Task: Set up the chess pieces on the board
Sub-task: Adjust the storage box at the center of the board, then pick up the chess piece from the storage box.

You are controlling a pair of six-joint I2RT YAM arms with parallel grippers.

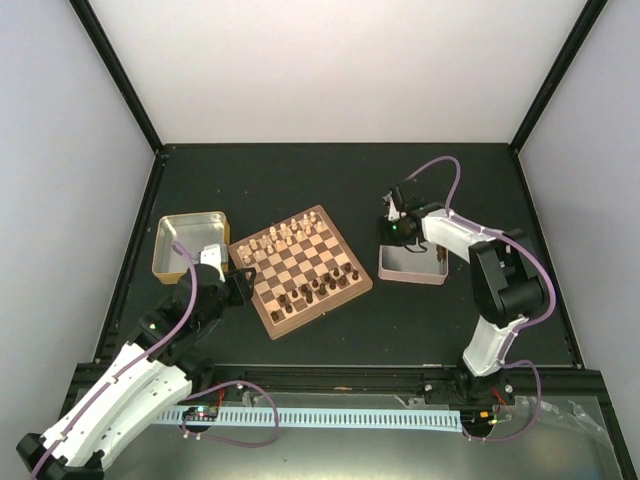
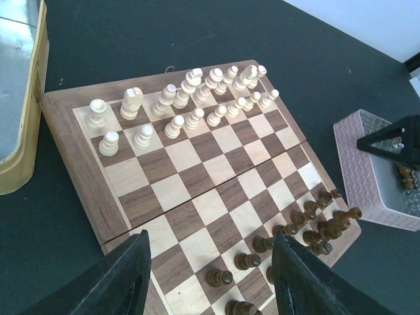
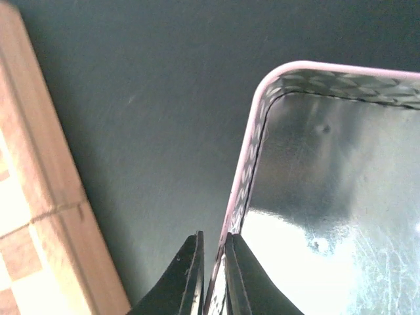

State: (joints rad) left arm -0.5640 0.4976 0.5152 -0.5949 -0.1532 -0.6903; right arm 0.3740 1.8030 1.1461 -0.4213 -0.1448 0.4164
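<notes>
The right pincer (image 3: 213, 239) is shut tight on the left wall of the pink-sided silver tin (image 3: 254, 131). The square wooden chessboard (image 3: 46, 190) lies just to its left.

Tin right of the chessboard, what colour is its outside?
The tin is pale pink; left wrist view.

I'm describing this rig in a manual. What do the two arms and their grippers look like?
Left arm and right arm: white shell links, black joints, a purple cable looping along each. Left gripper and right gripper: black, wedge-shaped fingers tapering to tips.
</notes>
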